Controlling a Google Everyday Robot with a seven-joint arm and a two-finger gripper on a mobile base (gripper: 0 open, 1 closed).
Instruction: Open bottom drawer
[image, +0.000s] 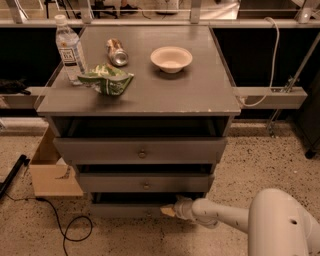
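Observation:
The bottom drawer (125, 210) is the lowest, narrowest grey front of the cabinet, low near the floor, with a dark gap above it. Its knob is not clearly visible. My gripper (168, 210) comes in from the lower right on a white arm (220, 217). Its tan tip sits against the right part of the bottom drawer's front, just under the middle drawer (145, 183).
The top drawer (141, 150) is the widest front. On the cabinet top stand a water bottle (70, 49), a can (117, 52), a green chip bag (106, 81) and a white bowl (171, 58). A cardboard box (50, 170) and a black cable (70, 227) lie to the left.

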